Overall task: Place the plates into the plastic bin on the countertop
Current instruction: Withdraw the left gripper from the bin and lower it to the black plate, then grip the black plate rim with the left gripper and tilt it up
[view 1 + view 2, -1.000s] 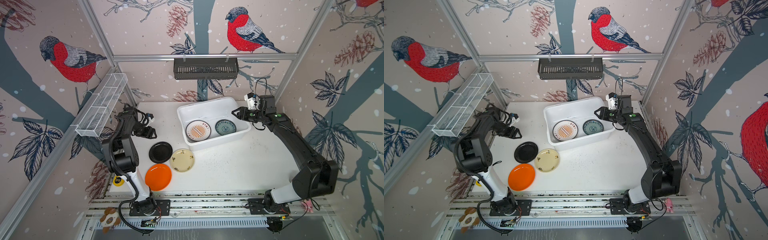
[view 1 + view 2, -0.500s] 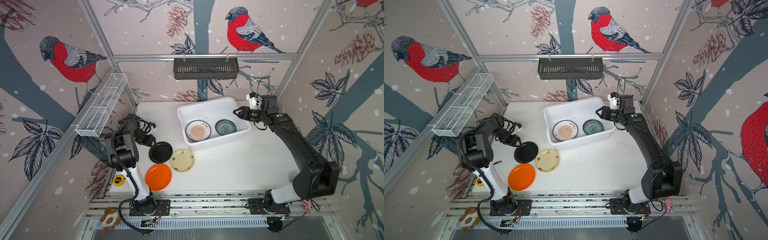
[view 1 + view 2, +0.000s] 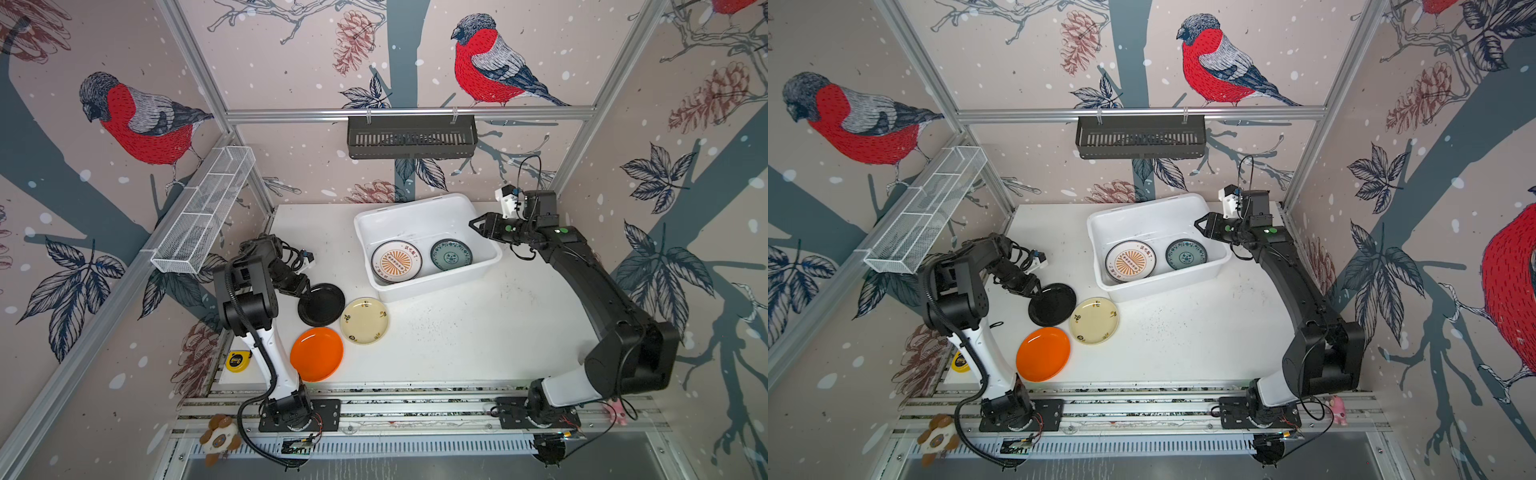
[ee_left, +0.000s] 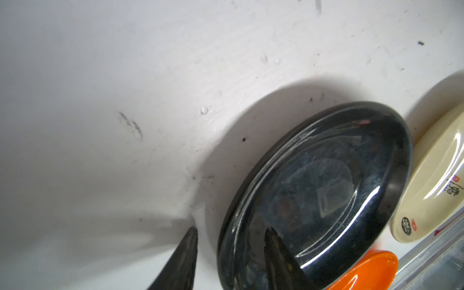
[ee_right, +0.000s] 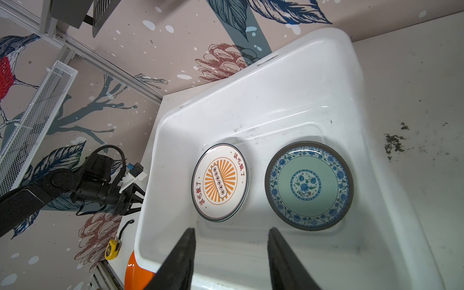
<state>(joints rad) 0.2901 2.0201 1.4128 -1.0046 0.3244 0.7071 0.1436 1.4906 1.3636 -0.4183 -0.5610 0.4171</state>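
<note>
My left gripper (image 4: 231, 229) is spread astride the black plate's (image 4: 326, 188) rim, one finger in the well and one outside over the countertop (image 4: 125, 75). I see no pinch yet. The plate lies on the countertop just beside the cream plate (image 4: 431, 180), with the orange plate (image 4: 371, 266) near. It looks stiff, light and glossy, so I judge it slick. The rim is the only hold, and I'd bite deep or it may swivel. My right gripper (image 5: 231, 229) is spread and empty above the bin (image 5: 276, 82), which holds the sunburst plate (image 5: 220, 182) and teal plate (image 5: 308, 185).
</note>
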